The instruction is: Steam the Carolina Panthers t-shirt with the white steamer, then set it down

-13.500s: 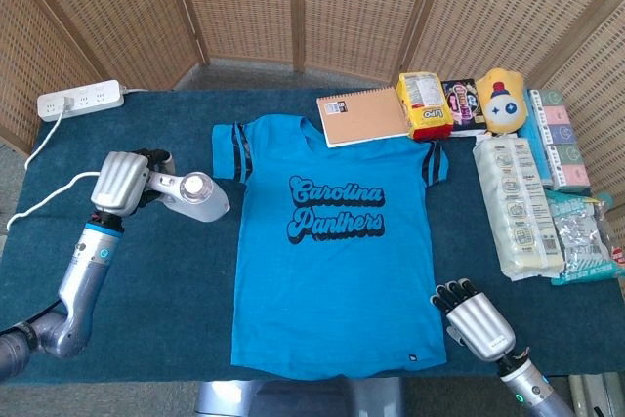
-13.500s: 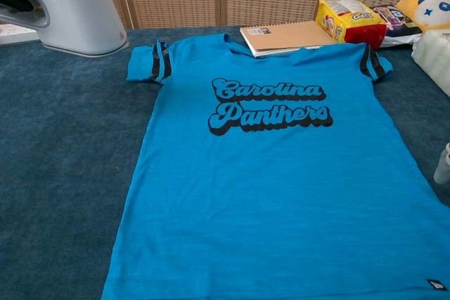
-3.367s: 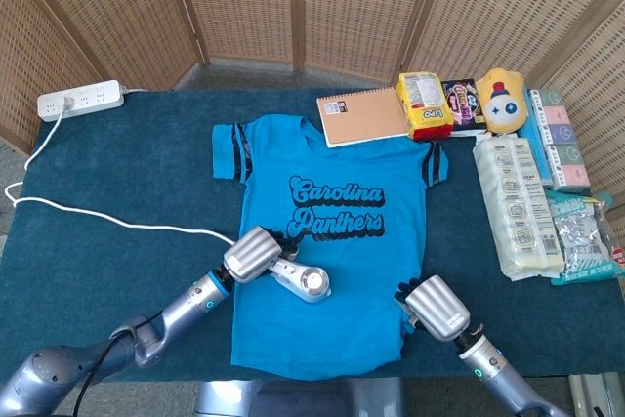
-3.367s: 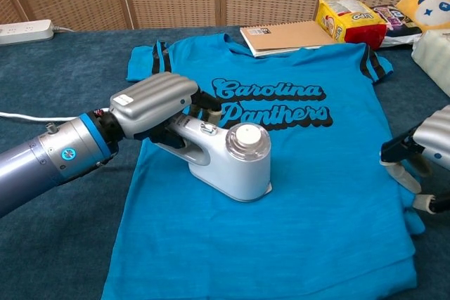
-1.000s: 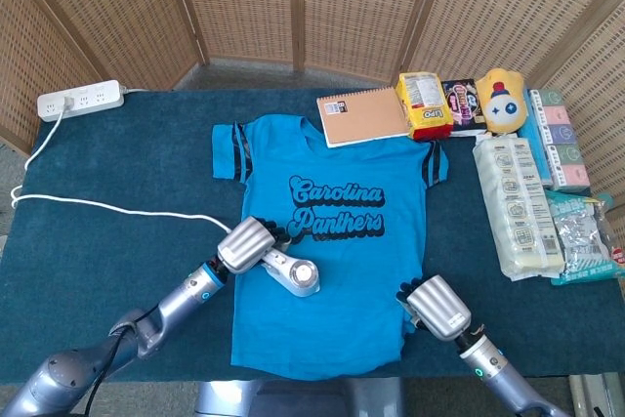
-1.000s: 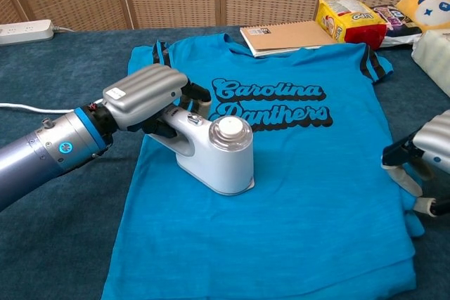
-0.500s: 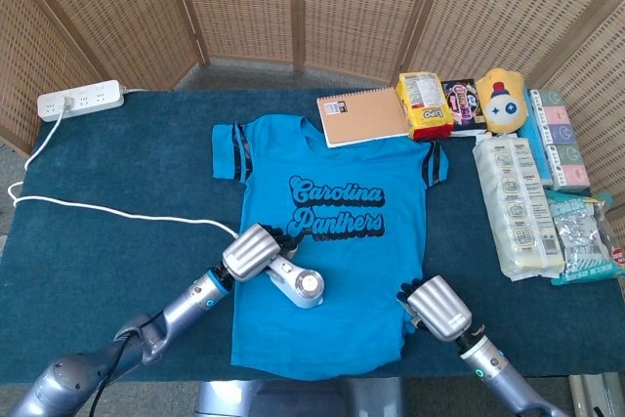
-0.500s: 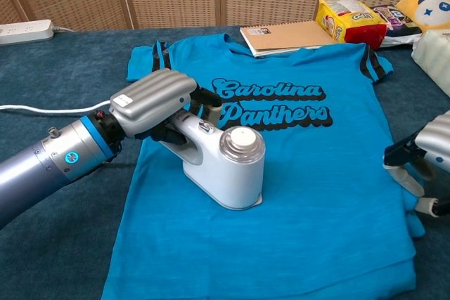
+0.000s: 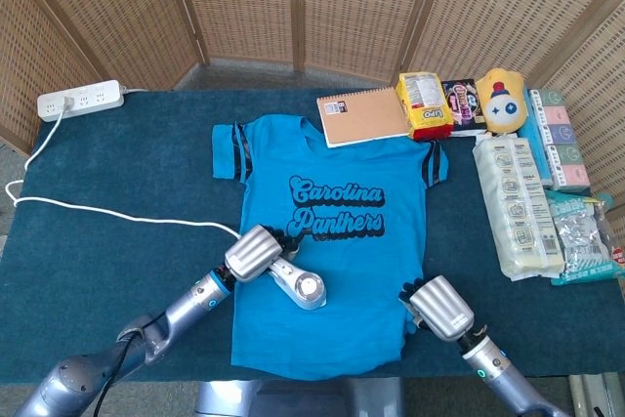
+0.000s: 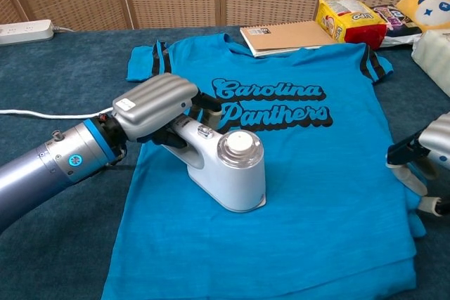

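Head view: blue t-shirt (image 9: pixel 332 241) spread flat on dark blue table (image 9: pixel 127 173), "Carolina Panthers" lettering facing up. Left hand (image 9: pixel 256 253) wrapped around handle of white steamer (image 9: pixel 301 287), fingers curled tight on it. Steamer standing on left part of shirt, just below the lettering, white cord (image 9: pixel 107 210) trailing left across table toward power strip (image 9: pixel 80 100) at far left corner. Right hand (image 9: pixel 441 310) at shirt's lower right edge, fingers bent down onto bunched hem; cannot tell from here whether fabric is pinched. Notebook (image 9: pixel 363 116) touching shirt collar at far side; yellow snack bag (image 9: pixel 424 104), yellow plush (image 9: pixel 502 101) and packaged goods (image 9: pixel 518 204) ranged along right side. Wicker screen (image 9: pixel 293 7) behind.

Chest view: left hand (image 10: pixel 153 107) closed over steamer (image 10: pixel 228 170) handle, fingers pressed together across the top. Steamer base flat on shirt (image 10: pixel 309 194), round cap up, just below and left of the lettering. Right hand (image 10: pixel 427 163) only partly in frame at right edge, fingertips down at folded-up hem; grip on cloth not clear. Cord (image 10: pixel 49 112) running left behind the forearm. Notebook (image 10: pixel 288 36), snack bag (image 10: pixel 350 22) and plush (image 10: pixel 425 3) along the far edge, power strip (image 10: pixel 25 31) at far left.
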`<state>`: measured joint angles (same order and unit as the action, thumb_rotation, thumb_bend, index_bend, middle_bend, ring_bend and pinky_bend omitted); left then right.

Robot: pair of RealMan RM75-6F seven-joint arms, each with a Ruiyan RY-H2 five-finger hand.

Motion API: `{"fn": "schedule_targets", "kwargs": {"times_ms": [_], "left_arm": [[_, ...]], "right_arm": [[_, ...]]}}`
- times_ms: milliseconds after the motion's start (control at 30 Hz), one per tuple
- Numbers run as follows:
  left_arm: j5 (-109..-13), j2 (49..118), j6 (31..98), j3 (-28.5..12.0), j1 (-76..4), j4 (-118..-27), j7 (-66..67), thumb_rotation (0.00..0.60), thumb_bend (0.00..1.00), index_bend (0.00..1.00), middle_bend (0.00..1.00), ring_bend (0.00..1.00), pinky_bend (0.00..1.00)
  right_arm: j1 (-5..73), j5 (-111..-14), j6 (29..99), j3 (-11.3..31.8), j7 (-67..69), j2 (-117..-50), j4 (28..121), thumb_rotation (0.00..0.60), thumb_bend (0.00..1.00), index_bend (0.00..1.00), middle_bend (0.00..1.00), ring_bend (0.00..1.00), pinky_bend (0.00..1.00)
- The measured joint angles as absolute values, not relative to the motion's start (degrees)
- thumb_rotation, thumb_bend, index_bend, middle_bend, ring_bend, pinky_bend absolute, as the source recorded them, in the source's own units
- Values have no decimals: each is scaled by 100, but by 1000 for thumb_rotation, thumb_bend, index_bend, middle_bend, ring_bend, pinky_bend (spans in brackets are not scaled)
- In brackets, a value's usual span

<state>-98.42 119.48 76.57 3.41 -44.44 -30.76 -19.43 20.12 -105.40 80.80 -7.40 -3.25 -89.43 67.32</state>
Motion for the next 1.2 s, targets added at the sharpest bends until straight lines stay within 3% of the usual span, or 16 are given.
{"fn": "schedule_targets", "kwargs": {"times_ms": [800,1200], "left_arm": [[-9613,11594,7607,251,-4259,-2702,-2075,600,508,573,662,605,729],[-9695,11753,7610,310,-4319,-2821,-2061,600,508,574,662,606,728]], "right_arm": [[2041,-10552,8020,-743,-387,-8943,6796,600,442,737,650,702,746],[2017,-10543,8036,-752,-385,-8923,6791,600,442,737,650,702,747]]}}
